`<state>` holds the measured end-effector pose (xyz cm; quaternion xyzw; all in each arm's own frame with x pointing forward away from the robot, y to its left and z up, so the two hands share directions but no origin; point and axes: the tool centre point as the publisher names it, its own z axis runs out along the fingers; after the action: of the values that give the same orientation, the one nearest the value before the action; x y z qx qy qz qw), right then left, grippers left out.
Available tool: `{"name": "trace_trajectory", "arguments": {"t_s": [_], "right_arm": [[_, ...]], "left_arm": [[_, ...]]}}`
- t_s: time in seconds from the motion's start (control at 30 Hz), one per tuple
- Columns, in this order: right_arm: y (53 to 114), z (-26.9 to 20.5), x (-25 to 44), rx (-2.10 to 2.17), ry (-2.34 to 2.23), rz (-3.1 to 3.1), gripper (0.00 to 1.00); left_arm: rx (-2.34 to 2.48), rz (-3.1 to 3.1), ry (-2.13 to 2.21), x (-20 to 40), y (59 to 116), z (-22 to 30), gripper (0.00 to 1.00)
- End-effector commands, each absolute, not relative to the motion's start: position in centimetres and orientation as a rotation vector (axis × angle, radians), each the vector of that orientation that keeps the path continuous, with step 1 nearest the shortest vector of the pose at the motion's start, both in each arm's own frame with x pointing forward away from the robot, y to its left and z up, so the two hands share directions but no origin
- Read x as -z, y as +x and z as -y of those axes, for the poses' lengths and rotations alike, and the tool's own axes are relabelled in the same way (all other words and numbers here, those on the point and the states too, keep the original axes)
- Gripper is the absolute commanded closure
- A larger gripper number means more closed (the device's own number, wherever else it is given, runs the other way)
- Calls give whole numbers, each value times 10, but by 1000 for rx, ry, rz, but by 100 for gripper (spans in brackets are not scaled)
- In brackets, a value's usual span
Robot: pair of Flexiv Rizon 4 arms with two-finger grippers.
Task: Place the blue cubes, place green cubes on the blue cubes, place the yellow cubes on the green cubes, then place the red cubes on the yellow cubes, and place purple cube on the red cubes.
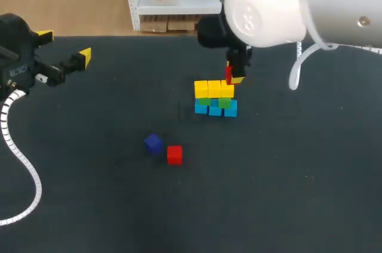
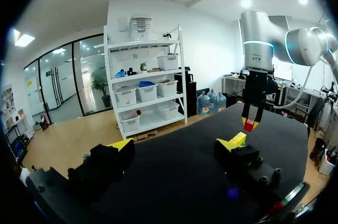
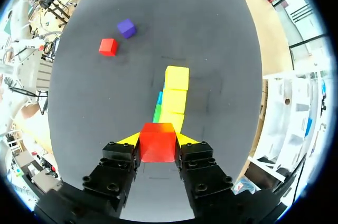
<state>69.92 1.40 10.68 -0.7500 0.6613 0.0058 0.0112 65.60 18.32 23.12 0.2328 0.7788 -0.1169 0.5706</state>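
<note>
A small wall of cubes is seen on the dark tabletop (image 1: 286, 175), a little toward its far edge from the middle. Three blue cubes (image 1: 215, 110) are set in a row at the bottom, green cubes (image 1: 224, 102) are laid on them, and three yellow cubes (image 1: 213, 89) are lined up on top. A red cube (image 3: 157, 145) is held tight between the two yellow-tipped fingers of the right tool (image 3: 157, 138), one finger pressed on each side. This cube is kept just over the yellow cube at the right end of the row; whether the two are touching cannot be told. A second red cube (image 1: 174, 154) is found loose near the middle of the tabletop, on the near side of the wall, and a purple cube (image 1: 153, 143) is set just beside it, toward the left edge. The left tool (image 1: 65, 46) is kept by the left edge, near the far left corner, well apart from all the cubes. Its fingers are spread wide and nothing is held between them.
</note>
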Motion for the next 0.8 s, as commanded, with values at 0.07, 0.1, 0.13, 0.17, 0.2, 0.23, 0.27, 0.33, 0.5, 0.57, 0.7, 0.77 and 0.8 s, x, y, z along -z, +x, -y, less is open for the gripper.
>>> {"name": "trace_trajectory", "arguments": {"t_s": [0.07,0.1,0.13,0.17,0.2,0.23,0.27,0.33,0.5,0.57,0.7,0.77,0.8], "right_arm": [[709,-22,-105,-42,-2355,-2067,100],[711,-23,-104,-43,-2354,-2068,100],[712,-24,-103,-43,-2353,-2070,100],[713,-24,-103,-43,-2351,-2072,100],[713,-25,-102,-48,-2352,-2072,100],[714,-26,-101,-51,-2354,-2072,100],[715,-27,-99,-55,-2356,-2073,100],[718,-28,-96,-60,-2360,-2080,100],[725,-32,-91,-51,-2361,-2094,100],[727,-32,-90,-51,-2363,-2098,100],[730,-33,-88,-46,-2362,-2103,100],[731,-33,-88,-45,-2359,-2108,100],[730,-33,-87,-46,-2359,-2109,100]], "left_arm": [[282,-1825,552,-232,656,-186,0],[282,-1825,552,-232,656,-186,0],[282,-1825,552,-232,656,-186,0],[282,-1825,552,-232,656,-186,0],[282,-1825,552,-232,656,-186,0],[282,-1825,552,-232,656,-186,0],[282,-1825,552,-232,656,-186,0],[282,-1825,552,-232,656,-186,0],[282,-1825,552,-232,656,-186,0],[282,-1825,552,-232,656,-186,0],[282,-1825,552,-232,656,-186,0],[282,-1825,552,-232,656,-186,0],[282,-1825,552,-232,656,-186,0]]}}
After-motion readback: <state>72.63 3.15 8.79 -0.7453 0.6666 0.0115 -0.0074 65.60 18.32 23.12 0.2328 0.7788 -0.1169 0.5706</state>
